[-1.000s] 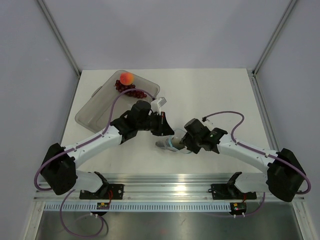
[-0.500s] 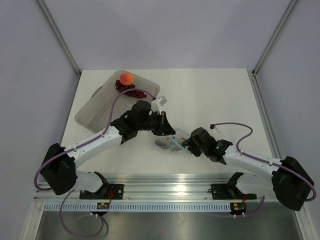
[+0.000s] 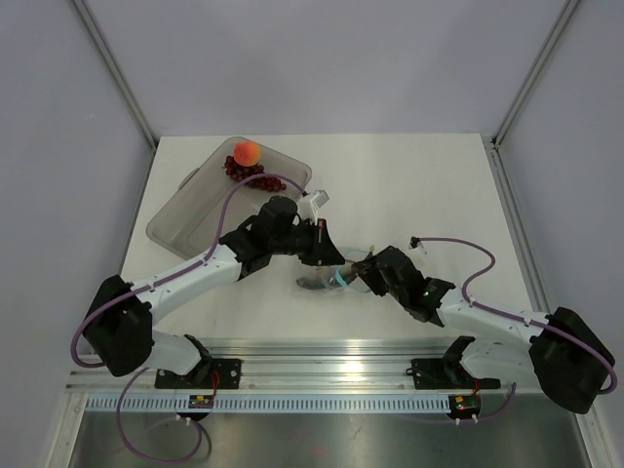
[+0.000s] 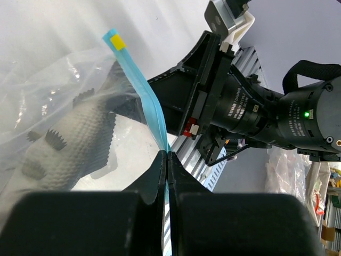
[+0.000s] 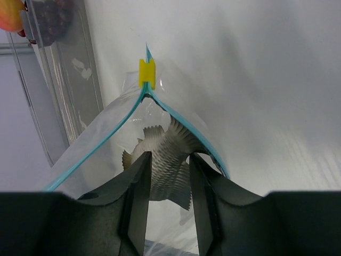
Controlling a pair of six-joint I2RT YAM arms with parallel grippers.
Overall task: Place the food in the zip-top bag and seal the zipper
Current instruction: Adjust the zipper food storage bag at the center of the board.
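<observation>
The zip-top bag [image 3: 330,280] hangs crumpled over the near middle of the bench [image 3: 409,185]. Its film looks thin, light and slippery, so the stiffer zipper [image 4: 139,90] is the place to hold. The left hand [image 4: 166,154] pinches that strip, and the right hand [image 5: 169,160] stands part-spread at the mouth. The peach [image 3: 247,152] and grapes [image 3: 252,175], likely soft, sit in the far-left tray [image 3: 180,219].

Right wrist view's corner cuts off the peach [image 5: 9,14] — the grapes [image 5: 53,18] blur behind the translucent tray [image 5: 80,85].
</observation>
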